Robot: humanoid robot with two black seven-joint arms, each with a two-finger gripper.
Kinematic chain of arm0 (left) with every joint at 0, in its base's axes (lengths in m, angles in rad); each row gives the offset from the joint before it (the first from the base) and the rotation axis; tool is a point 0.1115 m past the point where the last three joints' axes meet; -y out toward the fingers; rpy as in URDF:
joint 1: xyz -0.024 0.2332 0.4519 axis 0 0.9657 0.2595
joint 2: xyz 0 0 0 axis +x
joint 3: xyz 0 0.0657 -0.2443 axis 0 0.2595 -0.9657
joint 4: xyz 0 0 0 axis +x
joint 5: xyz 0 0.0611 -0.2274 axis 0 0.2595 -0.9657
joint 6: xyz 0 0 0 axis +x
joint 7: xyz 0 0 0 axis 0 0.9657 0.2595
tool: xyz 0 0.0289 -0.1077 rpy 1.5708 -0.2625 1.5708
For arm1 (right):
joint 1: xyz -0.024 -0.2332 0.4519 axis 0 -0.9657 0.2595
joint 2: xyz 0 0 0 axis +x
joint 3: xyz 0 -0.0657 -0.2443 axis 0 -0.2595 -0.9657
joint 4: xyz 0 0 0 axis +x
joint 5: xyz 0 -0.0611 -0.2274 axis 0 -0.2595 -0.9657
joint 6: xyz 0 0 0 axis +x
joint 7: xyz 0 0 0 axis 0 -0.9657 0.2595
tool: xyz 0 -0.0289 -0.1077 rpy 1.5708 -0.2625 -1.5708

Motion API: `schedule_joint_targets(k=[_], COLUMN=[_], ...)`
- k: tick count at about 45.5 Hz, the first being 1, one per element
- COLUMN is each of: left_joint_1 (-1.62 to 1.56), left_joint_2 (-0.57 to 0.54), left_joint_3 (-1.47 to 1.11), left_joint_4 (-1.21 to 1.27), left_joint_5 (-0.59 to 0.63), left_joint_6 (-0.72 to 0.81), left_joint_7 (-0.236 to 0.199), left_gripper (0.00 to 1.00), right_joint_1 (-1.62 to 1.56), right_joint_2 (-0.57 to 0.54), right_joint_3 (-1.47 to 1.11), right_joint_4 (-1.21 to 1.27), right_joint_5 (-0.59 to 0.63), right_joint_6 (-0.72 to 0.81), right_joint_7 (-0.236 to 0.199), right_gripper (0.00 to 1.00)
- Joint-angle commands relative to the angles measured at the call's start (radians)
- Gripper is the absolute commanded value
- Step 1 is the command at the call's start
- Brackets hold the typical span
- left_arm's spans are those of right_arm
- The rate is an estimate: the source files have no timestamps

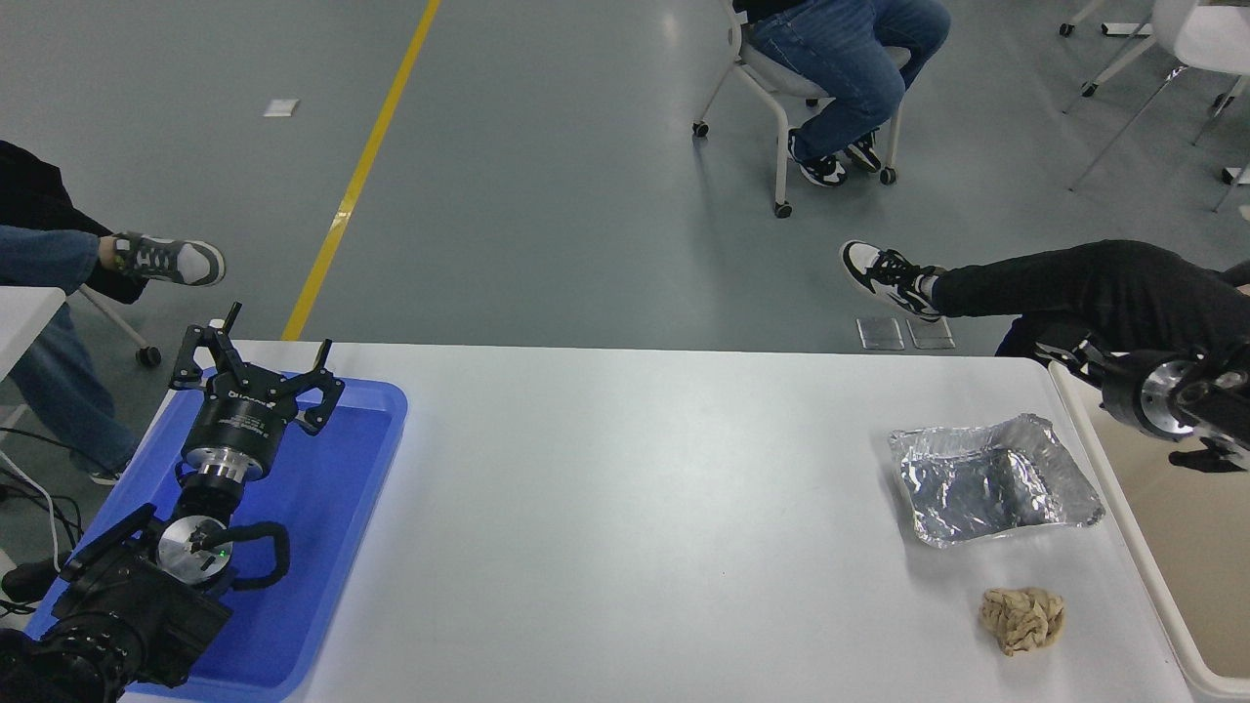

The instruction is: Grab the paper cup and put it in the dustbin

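The cream-beige dustbin (1196, 557) stands at the table's right edge, cut off by the picture's edge. The paper cup does not show anywhere in view. My right gripper (1074, 357) comes in from the right edge and hangs over the dustbin's far left corner, dark against a person's dark trousers. I cannot make out how it is set, and nothing shows in it. My left gripper (249, 356) is open and empty, parked over the blue tray (322, 527) at the lower left.
A crinkled foil tray (991, 478) lies on the white table (635, 508) just left of the dustbin. A crumpled tan paper ball (1021, 619) lies in front of it. People sit beyond the table, one stretched leg (1055, 288) near the far right corner.
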Motion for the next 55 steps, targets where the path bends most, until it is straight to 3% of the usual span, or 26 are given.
schedule_joint_targets(k=[1,21,31,39,55], left_joint_1=[0.0,-0.002,-0.002,0.0,0.002], left_joint_2=[0.0,-0.002,-0.002,-0.002,-0.002], left_joint_3=[0.0,0.0,0.0,0.0,0.0], left_joint_4=[0.001,-0.002,0.001,-0.002,-0.002], left_joint_5=[0.0,0.0,0.0,0.0,0.0], left_joint_6=[0.0,0.0,0.0,0.0,0.0], left_joint_7=[0.001,0.001,0.001,0.001,0.001], left_gripper=[1.0,1.0,1.0,1.0,1.0], right_joint_1=[0.166,0.663,0.888,1.062,1.247], right_joint_2=[-0.06,-0.039,0.038,0.151,0.49], right_joint_3=[-0.164,-0.825,-0.98,-1.066,-1.101], right_joint_4=[0.18,0.513,0.645,0.747,0.827], right_joint_5=[-0.023,-0.011,0.014,0.164,0.503], right_joint_6=[0.004,0.009,0.177,0.301,0.481], right_joint_7=[-0.019,-0.007,-0.007,-0.007,-0.007], right_gripper=[1.0,1.0,1.0,1.0,1.0])
